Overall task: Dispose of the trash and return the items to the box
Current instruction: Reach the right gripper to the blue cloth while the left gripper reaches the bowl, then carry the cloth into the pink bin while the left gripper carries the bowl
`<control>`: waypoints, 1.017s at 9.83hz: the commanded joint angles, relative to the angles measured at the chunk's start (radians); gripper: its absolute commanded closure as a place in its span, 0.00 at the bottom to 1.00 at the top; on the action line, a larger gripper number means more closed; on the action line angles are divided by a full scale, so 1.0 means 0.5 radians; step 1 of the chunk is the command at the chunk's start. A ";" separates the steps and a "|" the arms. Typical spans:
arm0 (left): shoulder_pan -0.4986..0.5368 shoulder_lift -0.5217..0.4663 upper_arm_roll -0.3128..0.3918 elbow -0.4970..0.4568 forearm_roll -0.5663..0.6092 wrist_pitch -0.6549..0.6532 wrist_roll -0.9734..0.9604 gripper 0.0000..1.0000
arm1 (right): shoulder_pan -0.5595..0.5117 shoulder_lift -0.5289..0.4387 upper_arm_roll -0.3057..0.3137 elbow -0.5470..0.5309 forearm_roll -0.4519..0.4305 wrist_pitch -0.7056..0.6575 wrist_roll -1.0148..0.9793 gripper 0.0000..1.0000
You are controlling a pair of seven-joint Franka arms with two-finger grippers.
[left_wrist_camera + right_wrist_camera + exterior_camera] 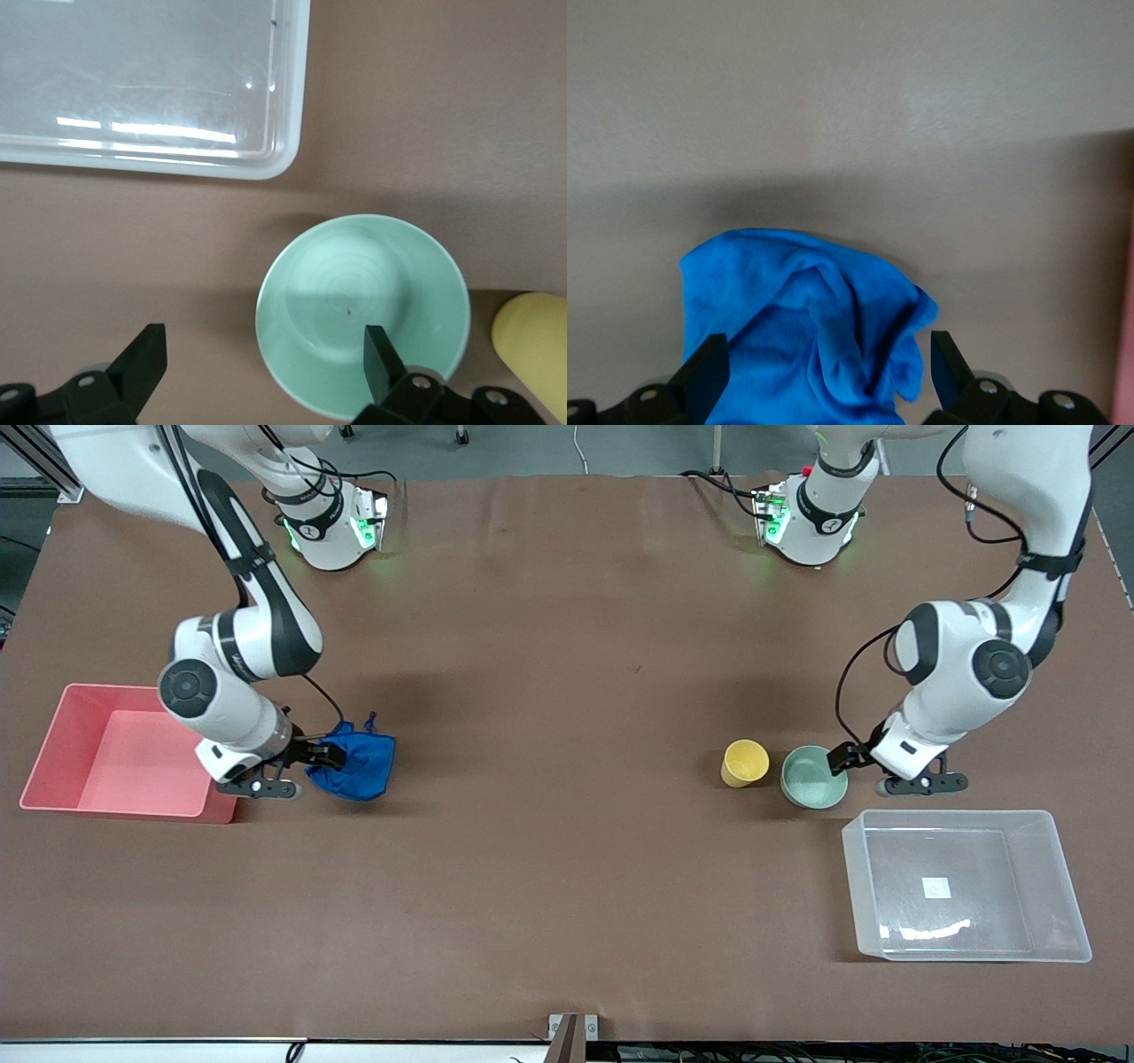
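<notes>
The blue fabric trash (359,762) lies crumpled on the table beside the pink bin. My right gripper (330,755) is open and low over the fabric, which lies between its fingers in the right wrist view (806,328). The mint-green bowl (813,778) stands beside the yellow cup (744,763), just farther from the front camera than the clear box (966,943). My left gripper (838,760) is open at the bowl's rim. In the left wrist view one finger (379,354) is over the bowl's inside (363,305) and the other finger is outside it.
The opaque pink bin (53,757) stands at the right arm's end of the table, next to the right gripper. The clear box (283,133) and the yellow cup (536,350) both show in the left wrist view. The brown table top (567,717) stretches between the two groups.
</notes>
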 commanded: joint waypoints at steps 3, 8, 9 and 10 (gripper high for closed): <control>-0.012 0.246 -0.011 0.023 -0.010 0.211 0.001 0.55 | 0.025 0.121 0.004 -0.100 -0.038 0.176 0.050 0.11; -0.009 0.180 -0.011 0.017 -0.010 0.236 0.053 0.97 | 0.003 0.155 0.004 -0.097 -0.038 0.262 0.062 1.00; -0.006 0.109 -0.011 0.020 -0.010 0.148 0.086 0.98 | 0.003 0.152 0.004 -0.094 -0.035 0.268 0.071 1.00; 0.009 0.017 -0.014 0.044 -0.010 0.034 0.141 0.99 | 0.016 0.152 0.004 -0.079 -0.035 0.253 0.171 1.00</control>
